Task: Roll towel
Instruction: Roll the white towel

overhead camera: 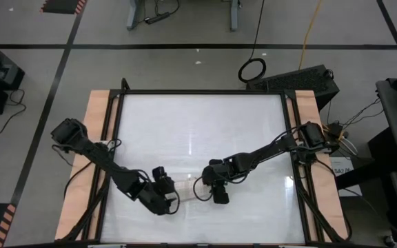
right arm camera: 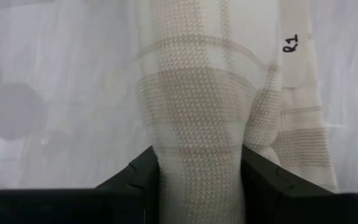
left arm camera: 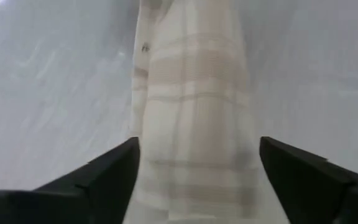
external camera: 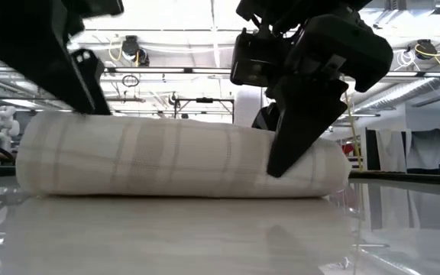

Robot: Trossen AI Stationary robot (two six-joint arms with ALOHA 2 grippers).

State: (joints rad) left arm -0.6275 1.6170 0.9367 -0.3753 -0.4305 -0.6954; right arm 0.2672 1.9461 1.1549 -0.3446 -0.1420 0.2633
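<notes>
The towel (external camera: 182, 156), cream with beige plaid checks, lies rolled into a thick roll on the white table (overhead camera: 198, 124), its length running left to right. A small tag marked "R1" (right arm camera: 291, 43) shows on it. My left gripper (left arm camera: 197, 180) is open over the roll's left end (left arm camera: 194, 124), one finger on either side, close to the cloth. My right gripper (right arm camera: 201, 180) is shut on the roll near its right end. In the high view both grippers (overhead camera: 164, 196) (overhead camera: 216, 193) sit near the table's front middle. My right gripper pinches the rolled towel between its two fingers, near the roll's right end (right arm camera: 197, 143). The fingers slant down from above and lie across the roll; one finger (external camera: 292, 145) stands before its near side. The cloth is squeezed narrower there. The roll rests on the table.
A black frame (overhead camera: 198, 91) borders the table, with wooden strips (overhead camera: 98, 138) along its left and right sides. Cables run along both arms. A black box (overhead camera: 302, 79) stands beyond the far right corner. Bare white table lies toward the far edge.
</notes>
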